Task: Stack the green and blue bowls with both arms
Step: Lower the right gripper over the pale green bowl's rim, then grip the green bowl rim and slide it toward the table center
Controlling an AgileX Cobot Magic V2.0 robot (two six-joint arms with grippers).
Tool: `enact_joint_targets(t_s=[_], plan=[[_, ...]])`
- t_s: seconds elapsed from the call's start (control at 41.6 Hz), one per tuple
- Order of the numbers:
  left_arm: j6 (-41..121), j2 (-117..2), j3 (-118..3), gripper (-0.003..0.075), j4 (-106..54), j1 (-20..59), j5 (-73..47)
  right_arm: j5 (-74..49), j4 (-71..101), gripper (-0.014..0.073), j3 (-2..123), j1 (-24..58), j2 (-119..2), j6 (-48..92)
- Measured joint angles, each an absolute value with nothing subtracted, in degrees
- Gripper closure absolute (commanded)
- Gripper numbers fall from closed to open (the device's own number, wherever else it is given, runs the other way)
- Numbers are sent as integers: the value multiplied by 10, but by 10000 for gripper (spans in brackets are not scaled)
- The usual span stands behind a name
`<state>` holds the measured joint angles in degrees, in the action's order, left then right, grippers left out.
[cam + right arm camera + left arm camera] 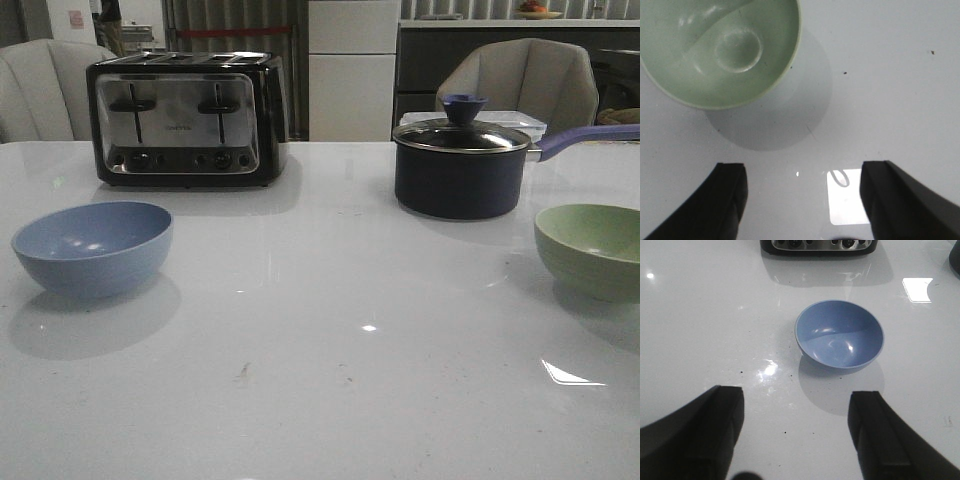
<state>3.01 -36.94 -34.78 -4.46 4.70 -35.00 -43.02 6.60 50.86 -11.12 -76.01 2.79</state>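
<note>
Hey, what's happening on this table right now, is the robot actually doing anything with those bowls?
Nothing is being held yet. The blue bowl sits upright and empty on the left of the white table, and the green bowl sits on the right, far apart and unstacked. The left gripper is open with the blue bowl ahead of it, and the right gripper is open near the green bowl. A toaster and a lidded saucepan stand behind.

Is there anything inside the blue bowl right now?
No. The left wrist view looks straight into the blue bowl, and its inside shows only bare blue surface with a few light glints.
</note>
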Motion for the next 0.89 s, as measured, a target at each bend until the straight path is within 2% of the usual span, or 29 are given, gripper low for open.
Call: enact_joint_targets(t_s=[0.529, 0.674, 0.89], plan=[[30, -369, -348, 213, -45, 47, -350, -427, 116, 32, 708, -121, -1034, 58], [30, -369, -348, 213, -45, 47, -350, -436, 116, 140, 741, -121, -1078, 58], [30, -371, -348, 213, -45, 47, -350, -460, 116, 368, 765, -121, -1107, 68]])
